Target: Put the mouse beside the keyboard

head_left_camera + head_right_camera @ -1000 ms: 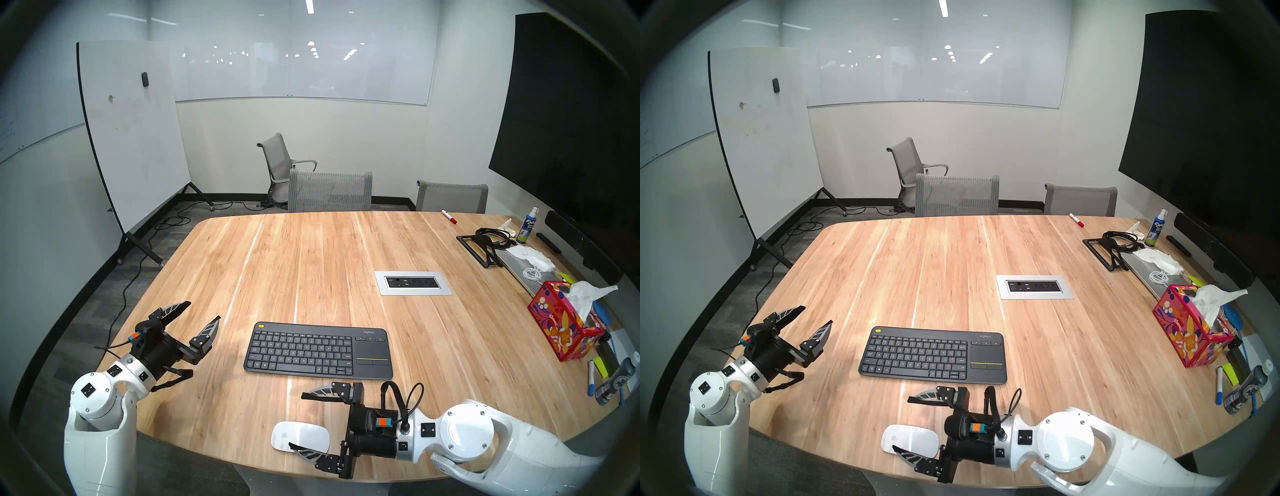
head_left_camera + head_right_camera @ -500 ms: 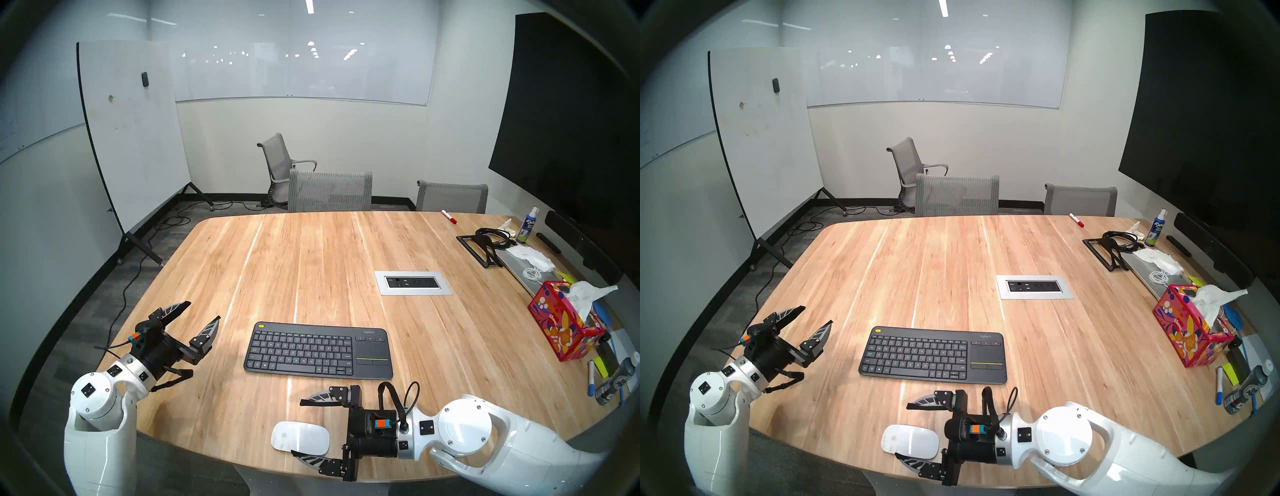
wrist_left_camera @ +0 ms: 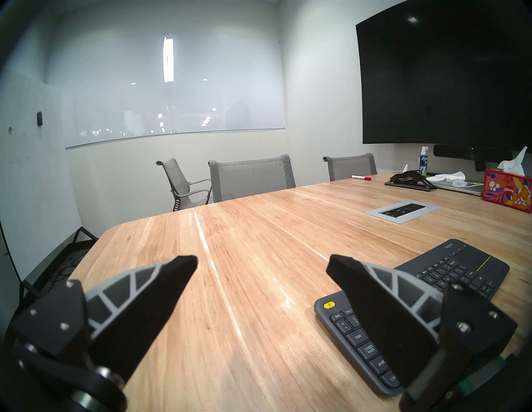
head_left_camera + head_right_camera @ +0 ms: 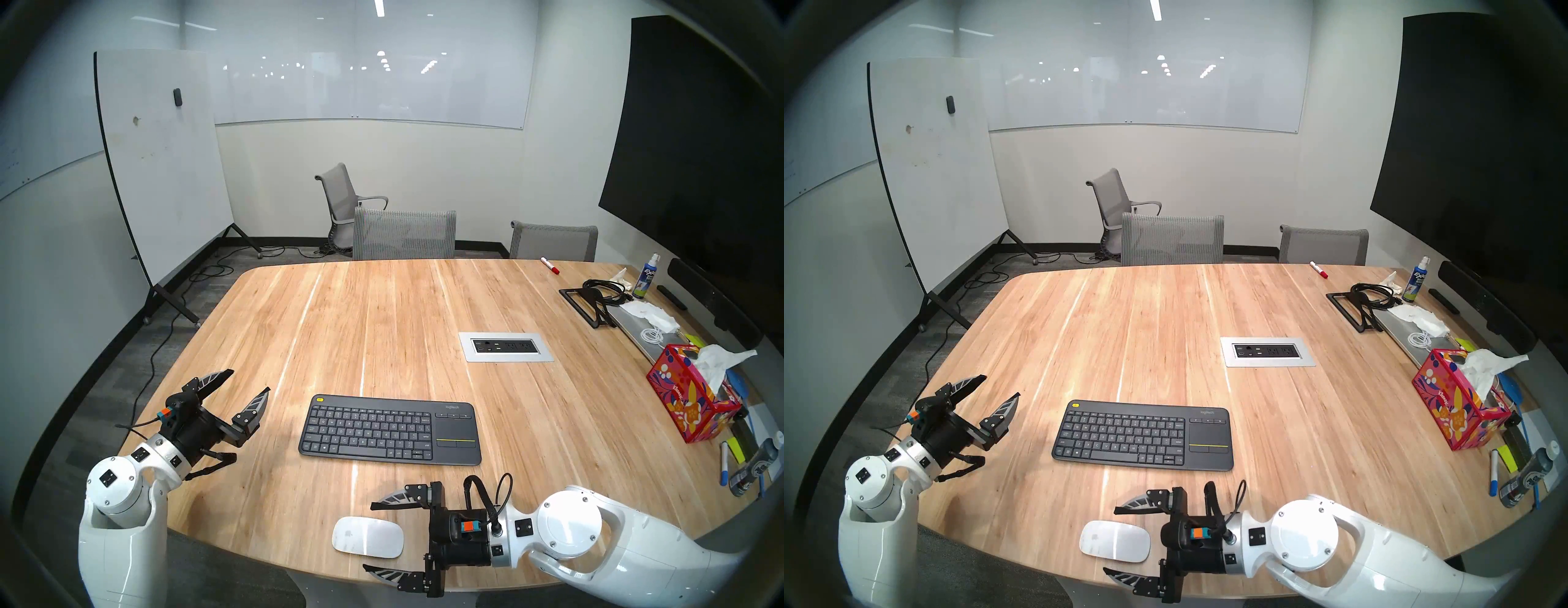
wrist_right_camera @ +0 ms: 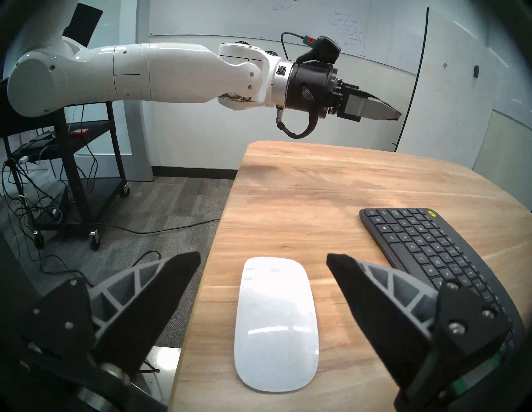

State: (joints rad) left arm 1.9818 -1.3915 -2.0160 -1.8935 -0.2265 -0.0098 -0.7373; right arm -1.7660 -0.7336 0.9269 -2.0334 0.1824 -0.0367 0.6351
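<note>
The glossy white mouse (image 4: pixel 367 537) (image 5: pixel 276 322) lies flat near the table's front edge, in front of the dark grey keyboard (image 4: pixel 390 429) (image 5: pixel 431 253). My right gripper (image 4: pixel 368 536) (image 5: pixel 263 256) is open and points left, with one finger on each side of the mouse. Neither finger touches the mouse, and the near finger hangs past the table edge. My left gripper (image 4: pixel 250 380) (image 3: pixel 262 259) hovers open and empty over the table's left side, left of the keyboard (image 3: pixel 417 302).
A silver power outlet panel (image 4: pixel 505 347) is set into the wooden table (image 4: pixel 382 322) behind the keyboard. A tissue box (image 4: pixel 689 403), markers, a spray bottle and a laptop crowd the right edge. Grey chairs (image 4: pixel 404 234) stand at the far side.
My right gripper has shifted toward the table's front edge, so its near finger no longer overlaps the mouse. The mouse, keyboard and left arm have not moved.
</note>
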